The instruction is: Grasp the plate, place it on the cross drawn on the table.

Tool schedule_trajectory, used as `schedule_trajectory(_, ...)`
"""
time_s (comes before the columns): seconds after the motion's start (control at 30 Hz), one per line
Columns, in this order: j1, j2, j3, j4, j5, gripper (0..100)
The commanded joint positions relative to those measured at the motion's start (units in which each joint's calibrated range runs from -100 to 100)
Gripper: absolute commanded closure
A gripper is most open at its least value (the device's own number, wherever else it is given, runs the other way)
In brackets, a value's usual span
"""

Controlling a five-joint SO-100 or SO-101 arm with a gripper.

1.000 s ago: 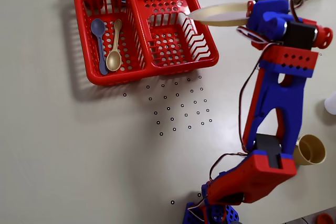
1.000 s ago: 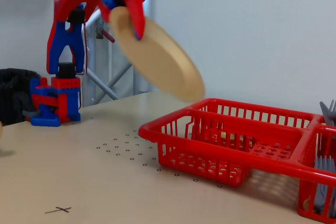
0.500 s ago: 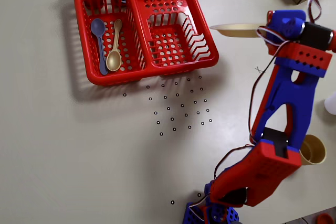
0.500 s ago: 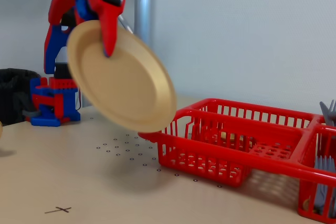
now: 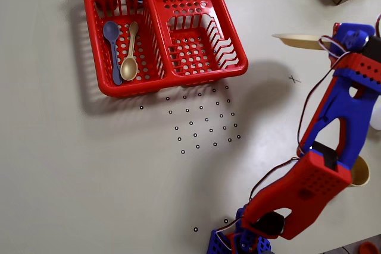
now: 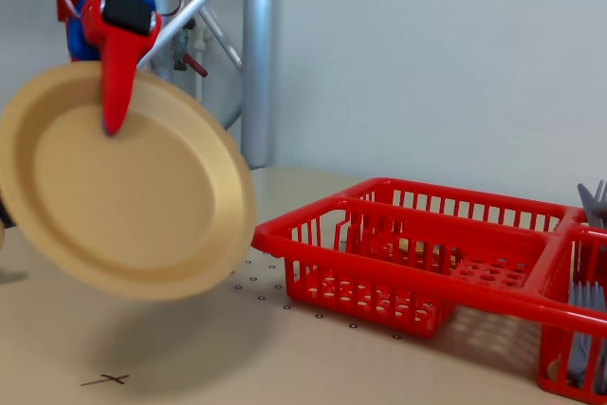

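One plate [image 6: 123,196] hangs near-vertical in the air, gripper [image 6: 112,120] jaws clamped on its upper rim, clear of the one red rack [image 5: 161,28] — open table [image 5: 89,165] lies below, with the cross [image 5: 293,79] unobstructed near the plate's edge in the overhead view.

Table [image 5: 77,171]: plain beige, fills the overhead view.
Basket [image 5: 235,66]: red, upper left.
Dots [image 5: 202,120]: grid just below the basket.
Cross [image 5: 293,79]: right of centre, bare.
Cup [image 5: 361,173]: tan, right edge.
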Motion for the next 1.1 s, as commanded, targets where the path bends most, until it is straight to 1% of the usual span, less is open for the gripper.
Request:
schedule_trajectory(0.0, 1.7, -0.1, -2.5, -4.0, -0.2, 100)
schedule_trajectory(0.13, 2.9, 2.3, -1.0, -8.3, -0.6, 100)
schedule_trajectory(0.27, 3.5, 1.5, 6.8, -15.9, -0.7, 100)
schedule_trajectory(0.47, 4.0, 1.2, 12.3, -20.2, 0.0, 100)
schedule_trajectory(0.7, 4.1, -2.1, 23.5, -25.6, 0.5, 100)
schedule_trajectory(0.87, 4.0, -5.2, 33.7, -32.5, 0.5, 100)
schedule_trajectory(1.07, 3.8, -6.2, 40.3, -37.8, 0.5, 100)
